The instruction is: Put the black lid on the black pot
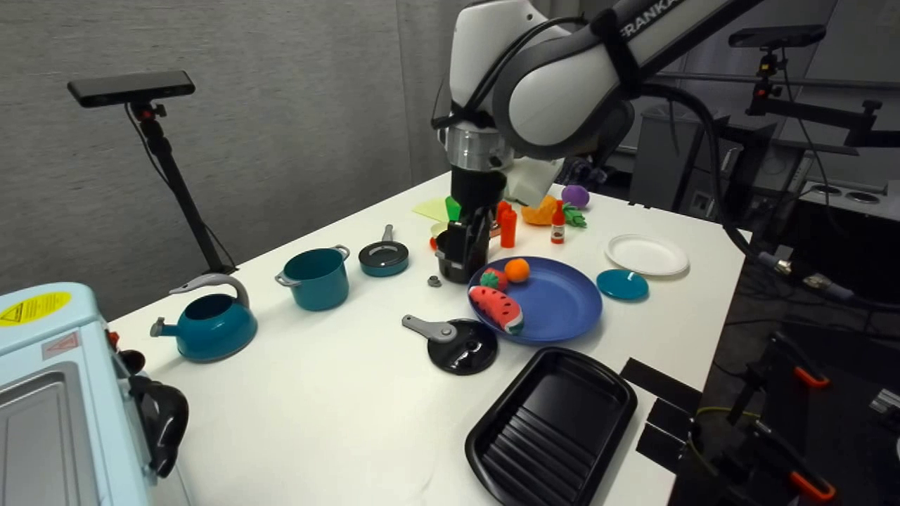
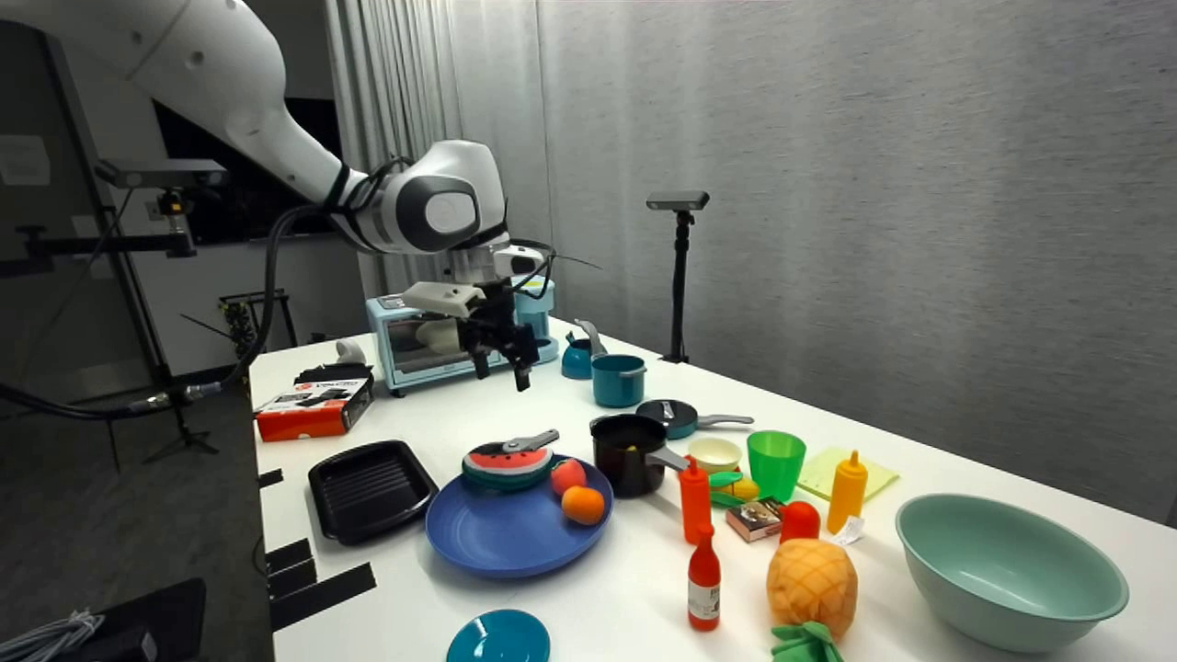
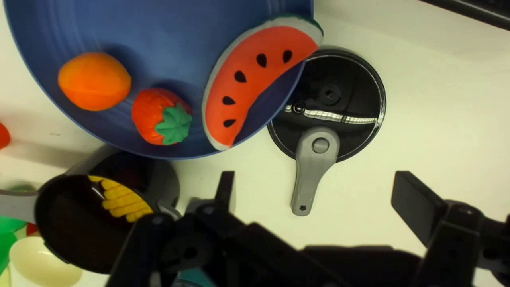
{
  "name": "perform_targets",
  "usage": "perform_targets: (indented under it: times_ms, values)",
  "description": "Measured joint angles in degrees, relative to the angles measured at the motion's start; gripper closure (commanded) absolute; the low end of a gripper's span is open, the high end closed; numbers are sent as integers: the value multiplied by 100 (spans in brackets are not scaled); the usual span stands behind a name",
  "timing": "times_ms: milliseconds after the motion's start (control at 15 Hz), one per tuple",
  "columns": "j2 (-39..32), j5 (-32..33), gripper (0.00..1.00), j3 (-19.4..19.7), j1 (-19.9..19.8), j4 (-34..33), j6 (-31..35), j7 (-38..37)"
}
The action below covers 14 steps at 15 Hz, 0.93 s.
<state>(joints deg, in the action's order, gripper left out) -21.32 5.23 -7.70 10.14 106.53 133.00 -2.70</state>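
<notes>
Lid-on-pot job: not done. Round glossy black hard-shelled lid [image 3: 344,93] is off; small round black shiny pot [image 2: 621,469] is uncovered. Left, my read: grip, lift, carry over, lower, let go.
White smooth table [image 1: 316,422]: carries both; lid and pot stand apart.
Round blue plastic-looking plate [image 1: 562,302]: just beside both. Red crescent watermelon slice [image 3: 253,69] on it cuts across the lid's edge in the wrist view; can't tell whether plate or slice touches the lid.
Black two-finger gripper [image 3: 316,189]: spread wide, nothing held, above the table. Lid's flat grey plastic-looking handle [image 3: 312,171] shows between the fingers in the wrist view; probably lining up on it.
Pot: upright, open mouth, ridged yellow piece [image 3: 121,197] inside, seemingly below the rim.
Lid: on the table by the plate, looks flat, shiny, with a bright streak I take for reflection.
Handle: sticks out past the disc, away from the plate; looks like the easy grip.
Round grey stud [image 3: 320,145]: at the handle's inner end, over the disc.
</notes>
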Motion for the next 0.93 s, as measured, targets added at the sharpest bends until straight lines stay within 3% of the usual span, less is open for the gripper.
perform_targets:
  times_ms: [267, 600, 933]
  values:
    - [-1013, 427, 0, 85, 393, -955, -9, -281]
    - [-1982, 455, 0, 385, 727, -1947, -216, -1042]
    - [-2595, 87, 0, 488, 702, -2683, -636, -1405]
